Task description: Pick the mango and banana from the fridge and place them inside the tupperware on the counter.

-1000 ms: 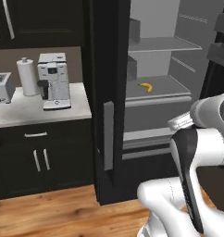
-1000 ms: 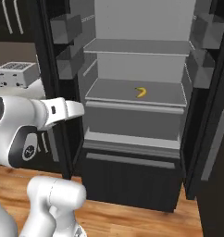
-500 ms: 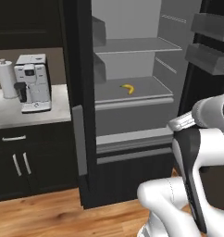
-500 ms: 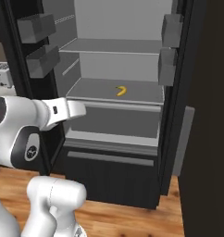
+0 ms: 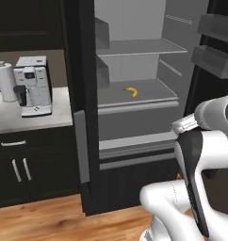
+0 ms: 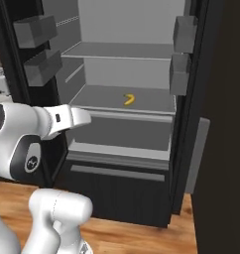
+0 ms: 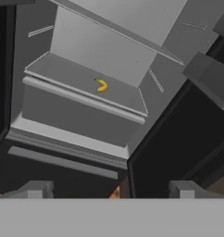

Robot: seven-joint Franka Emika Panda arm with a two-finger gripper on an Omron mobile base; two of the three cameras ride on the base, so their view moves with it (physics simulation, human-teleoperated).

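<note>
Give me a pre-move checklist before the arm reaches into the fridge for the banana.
1. Fridge doors open, shelves reachable: ok.
2. Banana in sight, lying alone on the middle shelf: ok.
3. Jaws of the gripper apart and holding nothing: ok.
4. Gripper close enough to grasp: not ok, it is outside the fridge, well short of the banana.
5. Mango located: cannot tell, no orange fruit on the visible shelves.
6. Tupperware ready on the counter: cannot tell.
</note>
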